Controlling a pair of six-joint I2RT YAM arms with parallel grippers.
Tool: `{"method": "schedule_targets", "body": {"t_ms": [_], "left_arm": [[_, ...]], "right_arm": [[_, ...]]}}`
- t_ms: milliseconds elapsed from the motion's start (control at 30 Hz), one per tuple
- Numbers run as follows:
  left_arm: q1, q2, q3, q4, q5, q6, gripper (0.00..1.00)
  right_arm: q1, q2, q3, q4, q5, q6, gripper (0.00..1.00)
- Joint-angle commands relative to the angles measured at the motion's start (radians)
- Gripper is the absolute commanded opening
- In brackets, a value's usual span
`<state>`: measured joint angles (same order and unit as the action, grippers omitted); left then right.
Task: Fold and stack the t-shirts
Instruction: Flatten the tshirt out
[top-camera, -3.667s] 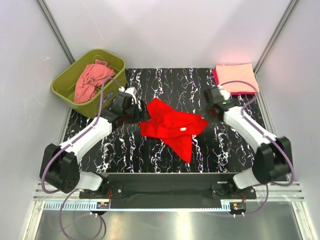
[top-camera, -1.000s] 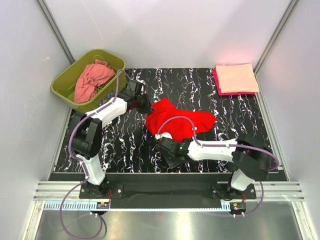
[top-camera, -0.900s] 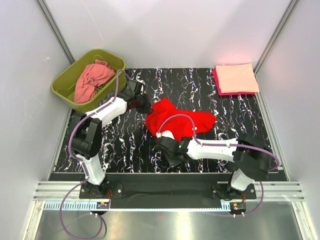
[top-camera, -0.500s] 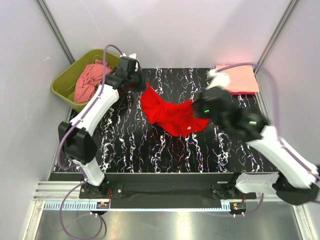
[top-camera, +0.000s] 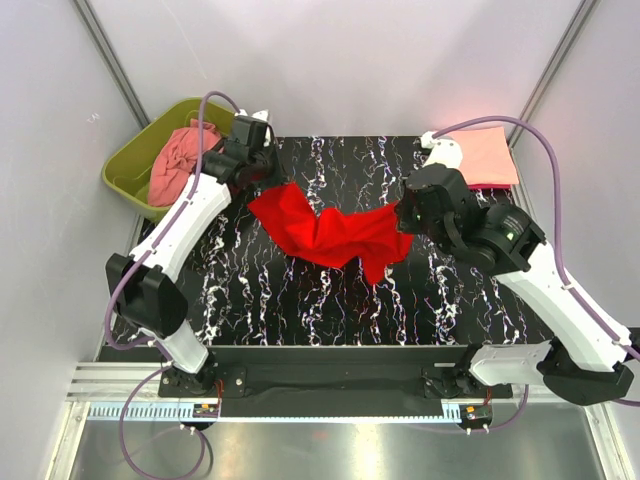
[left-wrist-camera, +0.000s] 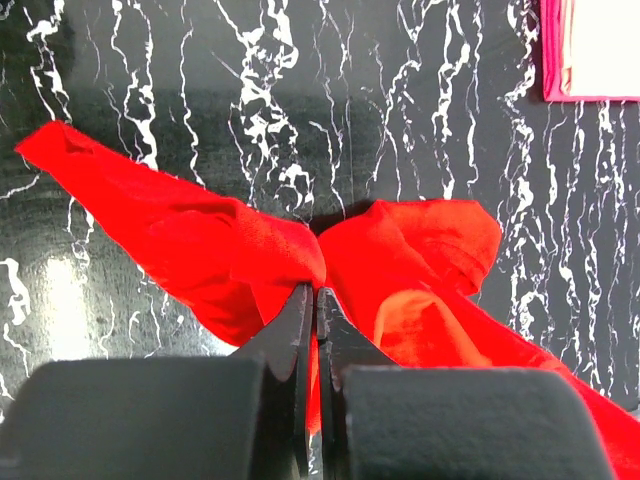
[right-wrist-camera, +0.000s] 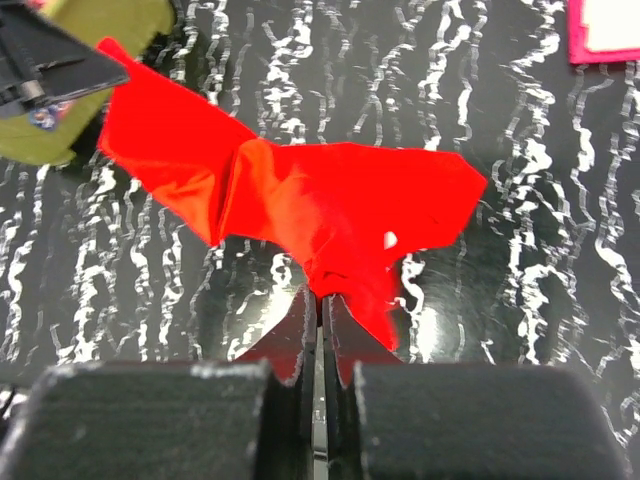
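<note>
1. Grippers come first. The left gripper has its jaws pressed together on a bunched fold of the red t-shirt. The right gripper is clamped the same way on another part of the same cloth.
2. The red t-shirt hangs stretched between the two pinches over the black marbled table. It sags in the middle, with a tail drooping near the right grip; whether that tail touches the table cannot be told. Two pinches set well apart look meant to pull the crumpled cloth open, so it can be laid flat for folding.
3. At the far right corner the peach t-shirt lies folded on top of the magenta t-shirt, of which only an edge shows — probably the stack the red one is meant to join.
4. At the far left the olive-green tub holds the salmon-pink t-shirt, crumpled and unfolded, apparently the supply bin.
5. Count: four t-shirts — one held, two stacked, one in the tub; two grippers; one tub.
</note>
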<state>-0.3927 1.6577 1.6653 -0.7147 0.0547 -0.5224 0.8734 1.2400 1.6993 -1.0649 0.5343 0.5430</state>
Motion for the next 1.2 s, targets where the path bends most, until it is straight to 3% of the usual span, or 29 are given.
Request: {"method": "schedule_targets", "body": {"t_ms": [0, 233, 333, 367, 500, 800, 900, 1167], "left_arm": [[-0.008, 0.007, -0.016, 0.044, 0.02, 0.012, 0.0], [-0.049, 0.184, 0.101, -0.021, -0.004, 0.03, 0.01], [-0.061, 0.252, 0.142, -0.035, 0.003, 0.05, 0.44], [-0.064, 0.258, 0.142, -0.032, 0.022, 0.07, 0.64], [-0.054, 0.22, 0.088, -0.019, -0.038, 0.117, 0.8], [-0.011, 0.148, -0.194, 0.153, 0.086, 0.104, 0.76], [-0.009, 0.126, -0.33, 0.254, 0.12, 0.087, 0.71], [-0.009, 0.154, -0.447, 0.423, 0.258, 0.033, 0.54]], "right_arm": [[-0.039, -0.011, 0.06, -0.047, 0.11, 0.04, 0.0], [-0.177, 0.033, 0.2, -0.15, 0.245, 0.049, 0.0], [-0.212, 0.053, 0.261, -0.207, 0.302, 0.046, 0.0], [-0.227, 0.052, 0.266, -0.213, 0.312, 0.043, 0.0], [-0.257, 0.032, 0.258, -0.224, 0.343, 0.038, 0.0], [-0.26, -0.025, 0.093, -0.158, 0.287, 0.029, 0.0], [-0.26, -0.043, 0.059, -0.127, 0.264, 0.017, 0.0], [-0.26, -0.048, 0.031, -0.095, 0.221, -0.009, 0.0]]}}
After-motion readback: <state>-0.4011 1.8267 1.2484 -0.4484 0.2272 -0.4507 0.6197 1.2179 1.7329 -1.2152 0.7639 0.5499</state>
